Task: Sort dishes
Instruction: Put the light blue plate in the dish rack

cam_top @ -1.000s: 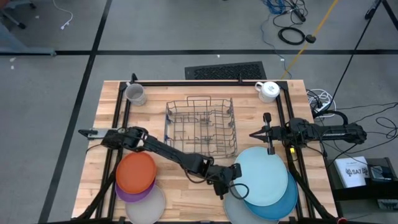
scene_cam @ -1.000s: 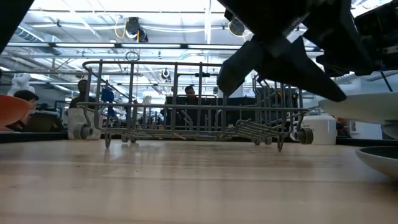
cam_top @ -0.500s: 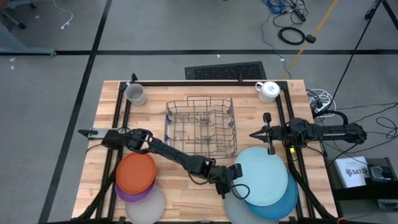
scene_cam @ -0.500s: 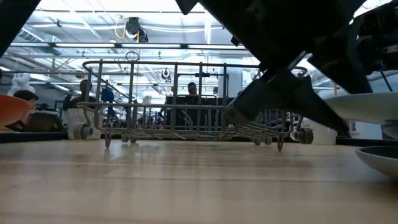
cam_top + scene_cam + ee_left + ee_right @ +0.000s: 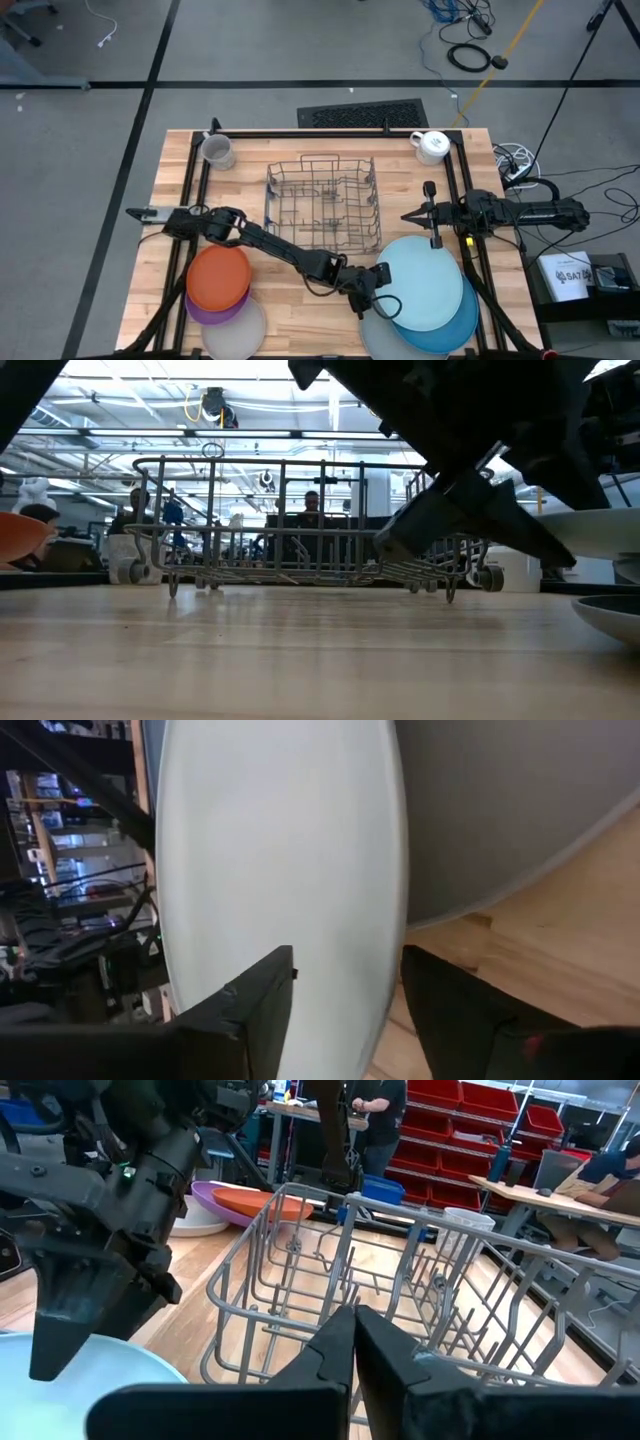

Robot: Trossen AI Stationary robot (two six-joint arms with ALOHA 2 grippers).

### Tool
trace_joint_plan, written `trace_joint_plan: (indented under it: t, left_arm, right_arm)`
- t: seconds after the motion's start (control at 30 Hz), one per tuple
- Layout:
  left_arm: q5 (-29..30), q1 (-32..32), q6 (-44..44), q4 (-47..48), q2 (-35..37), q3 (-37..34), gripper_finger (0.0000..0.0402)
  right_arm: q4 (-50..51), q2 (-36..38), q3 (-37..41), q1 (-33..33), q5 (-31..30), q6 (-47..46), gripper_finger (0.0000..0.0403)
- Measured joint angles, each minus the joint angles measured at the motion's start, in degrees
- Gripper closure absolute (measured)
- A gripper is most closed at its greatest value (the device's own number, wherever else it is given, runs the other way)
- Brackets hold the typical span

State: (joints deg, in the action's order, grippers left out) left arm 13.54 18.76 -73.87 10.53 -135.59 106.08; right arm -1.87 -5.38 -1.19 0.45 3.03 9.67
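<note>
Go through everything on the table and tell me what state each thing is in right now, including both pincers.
Left pincer: open, straddling the light blue plate's edge.
Right pincer: shut, empty.
Light blue plate: top of its stack.
Orange plate: lying on the purple plate.
Rack: empty.
White mug: upside down.

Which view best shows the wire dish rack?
High view: the grey wire dish rack shows whole, empty, mid-table. Low view shows its side, partly blocked by an arm. Right wrist view shows much of it close up. Left wrist view: none.
</note>
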Motion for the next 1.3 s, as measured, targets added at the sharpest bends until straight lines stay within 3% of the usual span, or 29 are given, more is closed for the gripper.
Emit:
trace_joint_plan:
  t: [0.4, 0.93, 1.3]
  left_arm:
    - [1.3, -0.1, 0.3, -0.1, 0.0, 0.0, 0.039]
    - [4.6, 0.1, 0.0, 0.0, 0.3, 0.0, 0.0399]
    - [5.5, 0.7, 1.7, 2.6, 5.0, 0.1, 0.04]
  right_arm:
    - [0.0, 0.0, 0.0, 0.0, 0.0, 0.0, 0.0394]
    - [0.0, 0.0, 0.0, 0.0, 0.0, 0.0, 0.0394]
    - [0.0, 0.0, 0.0, 0.0, 0.0, 0.0, 0.0394]
